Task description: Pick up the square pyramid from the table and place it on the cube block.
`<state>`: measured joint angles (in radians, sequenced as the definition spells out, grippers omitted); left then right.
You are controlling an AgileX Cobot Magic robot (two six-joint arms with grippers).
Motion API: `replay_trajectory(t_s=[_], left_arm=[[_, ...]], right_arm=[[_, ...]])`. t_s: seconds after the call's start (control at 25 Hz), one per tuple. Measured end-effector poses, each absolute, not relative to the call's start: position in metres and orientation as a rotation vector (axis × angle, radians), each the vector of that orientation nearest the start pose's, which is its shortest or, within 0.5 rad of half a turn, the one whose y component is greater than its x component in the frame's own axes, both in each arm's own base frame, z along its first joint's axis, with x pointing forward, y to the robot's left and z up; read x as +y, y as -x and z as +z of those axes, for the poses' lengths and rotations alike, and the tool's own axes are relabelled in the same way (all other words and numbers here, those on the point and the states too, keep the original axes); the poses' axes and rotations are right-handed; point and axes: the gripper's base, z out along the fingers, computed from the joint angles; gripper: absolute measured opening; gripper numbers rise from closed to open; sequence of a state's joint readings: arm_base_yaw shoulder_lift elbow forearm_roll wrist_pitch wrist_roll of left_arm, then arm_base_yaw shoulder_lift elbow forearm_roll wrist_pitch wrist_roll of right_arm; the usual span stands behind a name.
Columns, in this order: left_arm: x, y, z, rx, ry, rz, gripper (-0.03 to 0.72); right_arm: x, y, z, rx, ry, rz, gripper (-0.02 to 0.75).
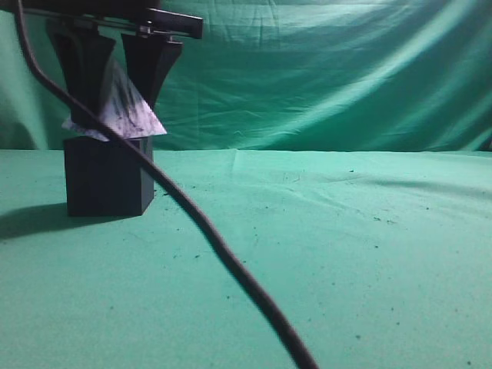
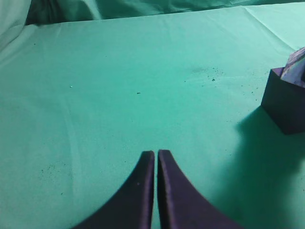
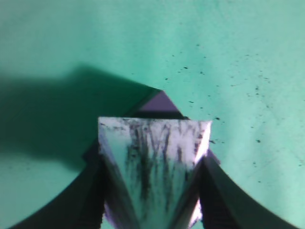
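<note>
The right gripper (image 1: 117, 81) has its jaws clenched on the white, dark-streaked marbled square pyramid (image 1: 121, 108), whose base sits on or just above the near-black matte cube block (image 1: 106, 177), turned askew so its corners overhang, apparently for release. The arm reaches down from above at the left of the green cloth worktop (image 1: 346, 254). The left gripper (image 2: 156, 157) hovers apart, jaws pressed together, empty.

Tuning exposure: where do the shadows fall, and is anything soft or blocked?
Exterior view: cube block throws its shadow left; a blurred cable crosses the frame. Left wrist view: cube shadow spreads over the table. Right wrist view: square pyramid soft, right gripper dark.
</note>
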<state>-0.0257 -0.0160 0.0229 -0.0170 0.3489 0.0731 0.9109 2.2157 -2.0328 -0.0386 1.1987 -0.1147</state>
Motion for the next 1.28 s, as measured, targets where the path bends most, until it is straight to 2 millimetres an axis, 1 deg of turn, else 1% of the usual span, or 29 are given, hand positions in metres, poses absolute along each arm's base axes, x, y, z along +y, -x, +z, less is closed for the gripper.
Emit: replay_trajectory(t_s=[0.28,0.32,0.44,0.48,0.52,0.6,0.68,0.72,0.84,0.92,1.0,1.08,1.12,1.2,1.28], left_arm=[[-0.002,-0.053,0.175,1.838,-0.080,0.017,0.000],[-0.002,-0.053,0.175,1.838,-0.080,0.017,0.000],[-0.002,-0.053,0.175,1.838,-0.080,0.017,0.000],[-0.002,-0.053,0.175,1.838,-0.080,0.017,0.000],[-0.002,-0.053,0.175,1.838,-0.080,0.017,0.000],[-0.002,-0.053,0.175,1.838,-0.080,0.017,0.000],[-0.002,-0.053,0.175,1.838,-0.080,0.017,0.000],[-0.002,-0.053,0.175,1.838,-0.080,0.017,0.000],[-0.002,-0.053,0.175,1.838,-0.080,0.017,0.000],[-0.002,-0.053,0.175,1.838,-0.080,0.017,0.000],[-0.002,-0.053,0.175,1.838,-0.080,0.017,0.000],[-0.002,-0.053,0.175,1.838,-0.080,0.017,0.000],[-0.002,-0.053,0.175,1.838,-0.080,0.017,0.000],[-0.002,-0.053,0.175,1.838,-0.080,0.017,0.000],[-0.002,-0.053,0.175,1.838,-0.080,0.017,0.000]], right_arm=[[0.375,-0.297,0.234,2.477,1.428,0.085,0.368],[0.375,-0.297,0.233,2.479,1.429,0.084,0.435],[0.375,-0.297,0.233,2.479,1.429,0.084,0.573],[0.375,-0.297,0.234,2.479,1.429,0.083,0.605],[0.374,-0.296,0.236,2.479,1.428,0.084,0.601],[0.372,-0.295,0.249,2.470,1.421,0.089,0.601],[0.369,-0.292,0.276,2.429,1.392,0.119,0.601],[0.367,-0.291,0.290,2.401,1.375,0.136,0.540],[0.354,-0.280,0.343,2.326,1.262,0.212,0.351],[0.342,-0.270,0.374,2.290,1.200,0.255,0.169],[0.326,-0.258,0.404,2.247,1.148,0.294,0.064],[0.307,-0.243,0.437,2.191,1.101,0.336,0.000],[0.296,-0.235,0.452,2.164,1.074,0.357,0.000],[0.275,-0.218,0.473,2.124,1.044,0.383,0.000],[0.250,-0.199,0.489,2.106,1.013,0.408,0.000]])
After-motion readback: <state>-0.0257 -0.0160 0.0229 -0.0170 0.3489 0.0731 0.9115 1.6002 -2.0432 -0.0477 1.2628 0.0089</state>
